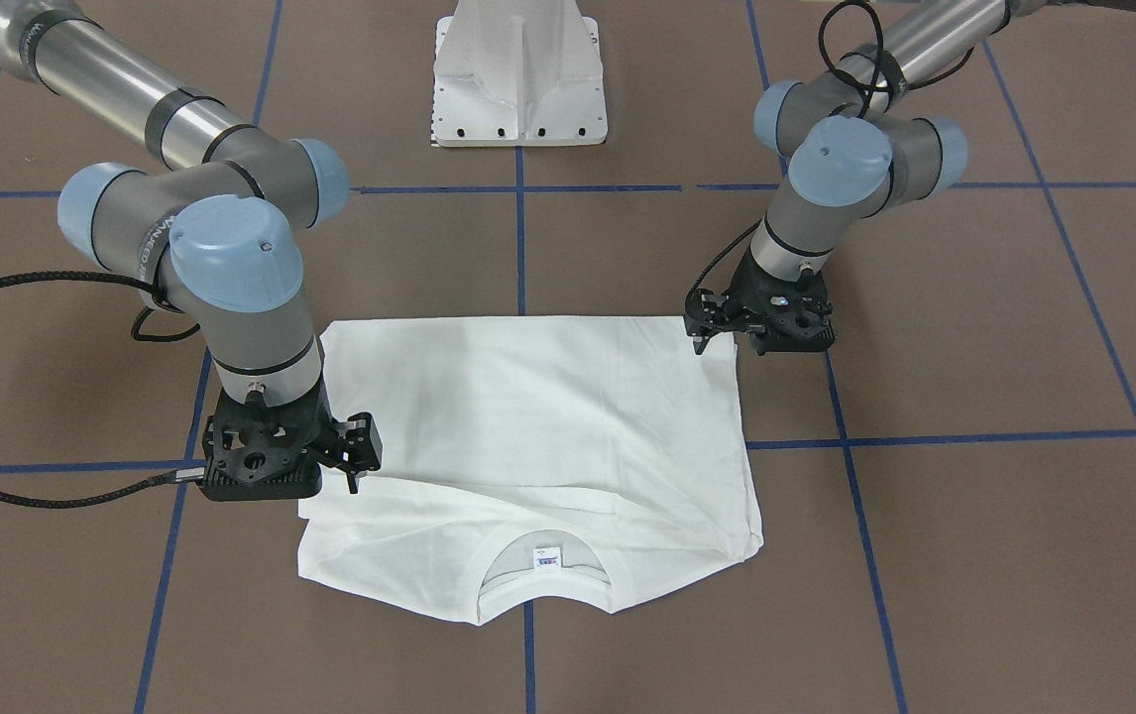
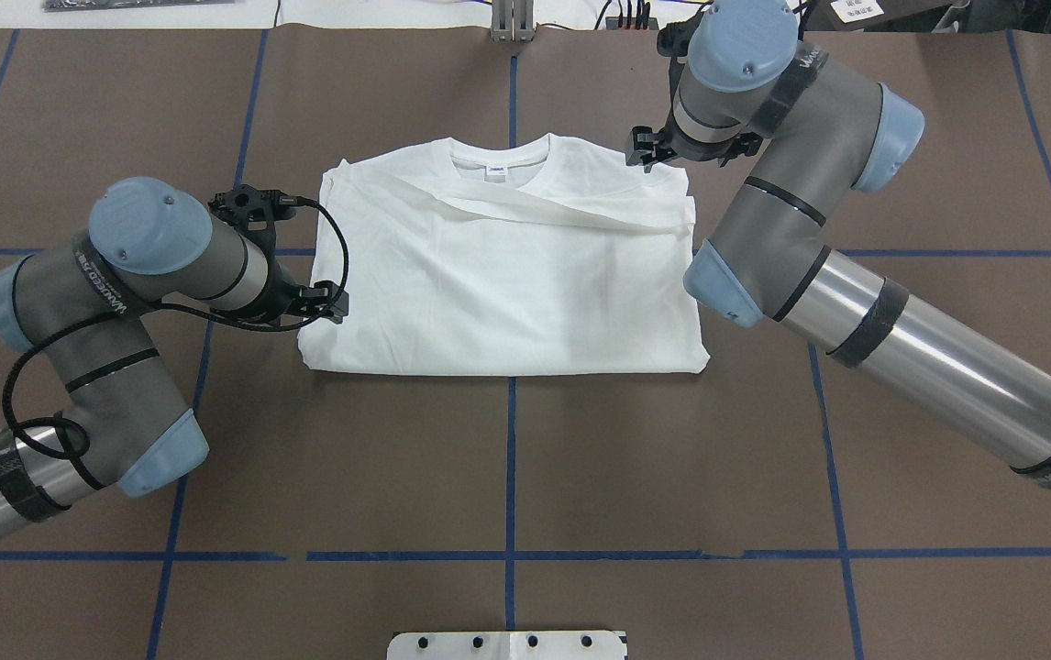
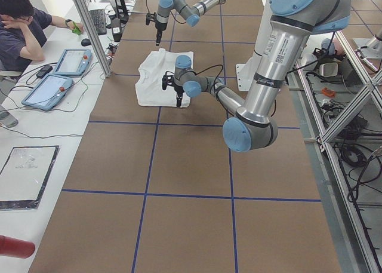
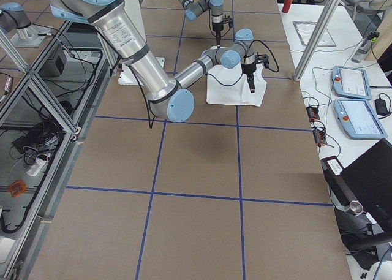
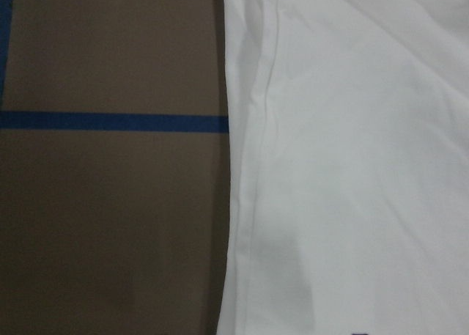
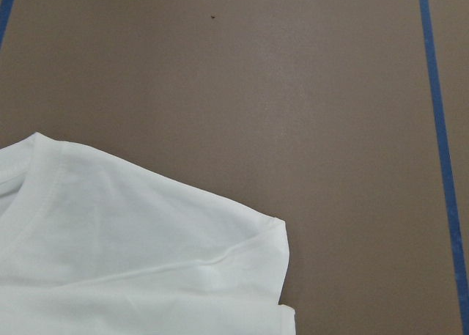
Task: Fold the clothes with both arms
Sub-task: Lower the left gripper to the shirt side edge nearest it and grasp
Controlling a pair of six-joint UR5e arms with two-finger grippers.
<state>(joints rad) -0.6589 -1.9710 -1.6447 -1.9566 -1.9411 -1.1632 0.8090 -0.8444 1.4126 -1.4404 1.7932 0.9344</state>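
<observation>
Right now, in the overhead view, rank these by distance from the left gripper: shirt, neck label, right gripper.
From the left gripper:
1. shirt: its left edge lies right beside the gripper.
2. neck label: inside the collar, at the middle of the shirt's far edge.
3. right gripper: across the shirt, by its far right shoulder.

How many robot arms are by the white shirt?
2. The left arm is at the shirt's side near the robot; the right arm is at its far shoulder.

Brown table [image 2: 672, 458], blue tape grid [image 2: 511, 458]; folded white shirt [image 2: 507, 266] lying flat.
</observation>
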